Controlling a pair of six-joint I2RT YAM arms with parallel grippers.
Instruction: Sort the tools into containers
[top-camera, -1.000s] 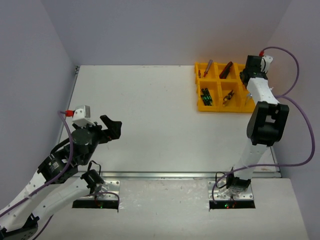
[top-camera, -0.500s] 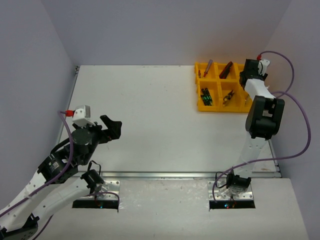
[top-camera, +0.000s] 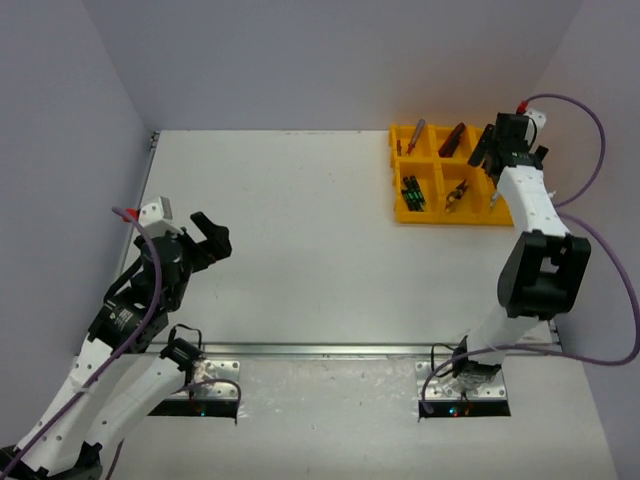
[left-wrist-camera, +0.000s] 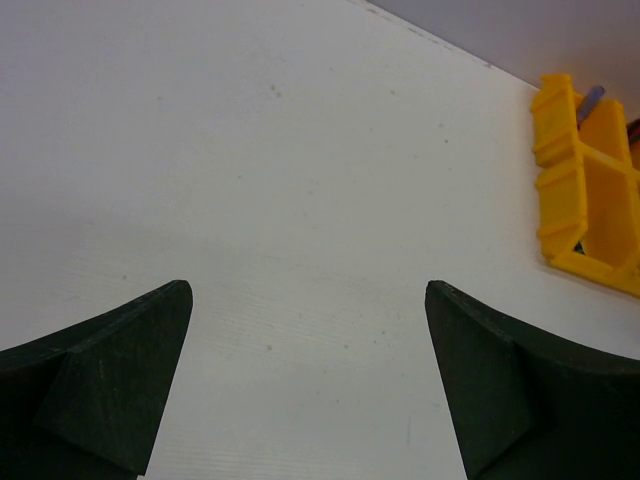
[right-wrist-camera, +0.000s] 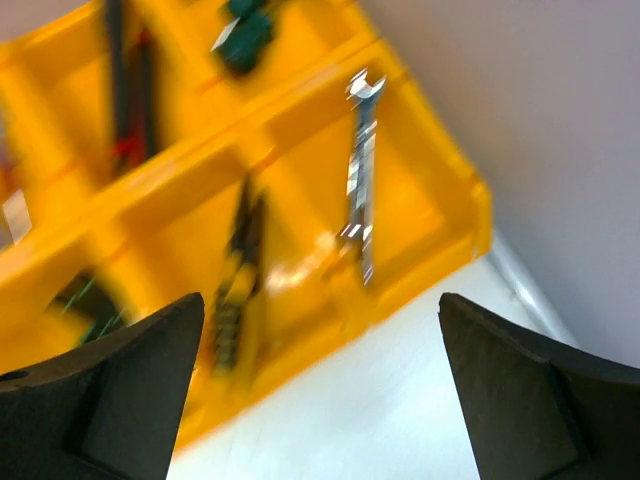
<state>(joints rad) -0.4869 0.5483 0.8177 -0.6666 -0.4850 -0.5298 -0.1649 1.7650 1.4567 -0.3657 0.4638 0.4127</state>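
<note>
Wrench (right-wrist-camera: 360, 180) lies in the yellow tray's (right-wrist-camera: 420, 210) corner compartment: stiff, slick steel, light I judge (pinch it mid-shank). My right tool (right-wrist-camera: 318, 340) hangs above, spread wide, empty; left tool (left-wrist-camera: 308, 310) likewise, over the worktop (left-wrist-camera: 300, 150).

bright, even light; right-wrist blur

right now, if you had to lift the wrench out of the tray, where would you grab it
Grip the silver wrench at mid-shaft, from above, the right tool closing across its narrow width. It lies alone in its yellow tray compartment, head near the divider, so the shaft looks free.
</note>
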